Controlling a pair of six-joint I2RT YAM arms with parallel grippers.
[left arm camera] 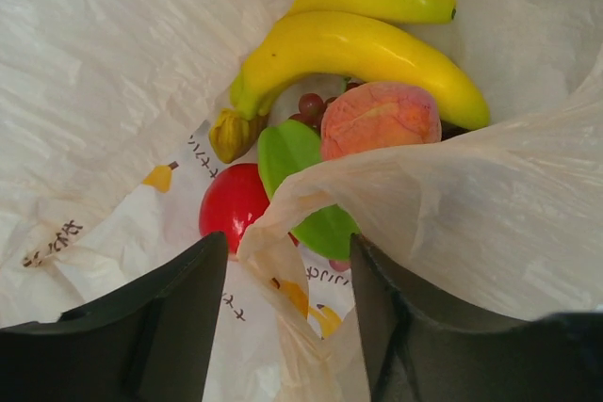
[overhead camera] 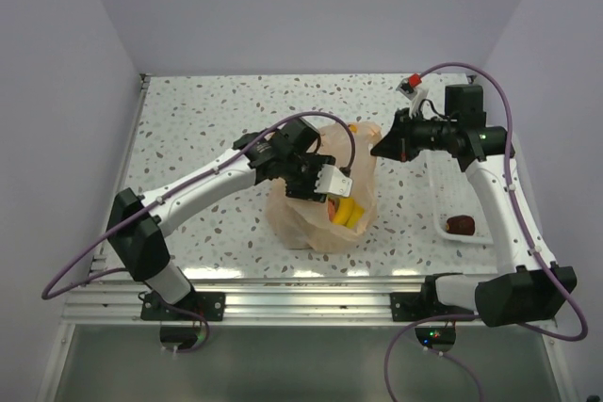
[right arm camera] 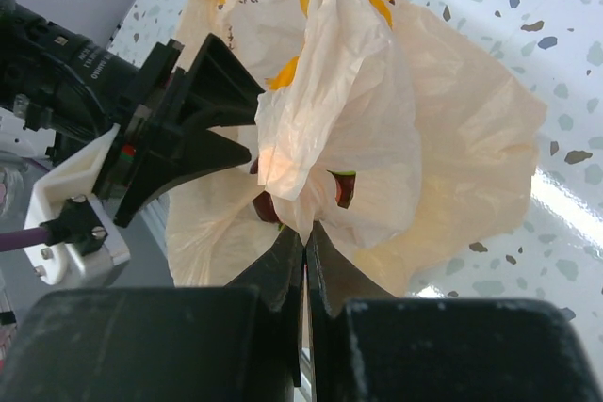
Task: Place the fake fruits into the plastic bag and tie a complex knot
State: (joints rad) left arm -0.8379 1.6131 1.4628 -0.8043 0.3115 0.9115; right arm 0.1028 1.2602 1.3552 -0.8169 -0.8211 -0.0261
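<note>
The pale peach plastic bag stands mid-table with its mouth open. Inside it lie the yellow banana bunch, an orange-pink fruit, a green piece, a red piece and small maroon grapes. My left gripper is open at the bag's mouth, its jaws on either side of a raised fold of the bag's rim. My right gripper is shut on a pinch of the bag's plastic at the bag's right side. No knot shows.
A white perforated basket lies at the right, under the right arm, with one dark maroon fruit in it. A small red and white camera mount sits on my right gripper. Walls close the table's back and sides.
</note>
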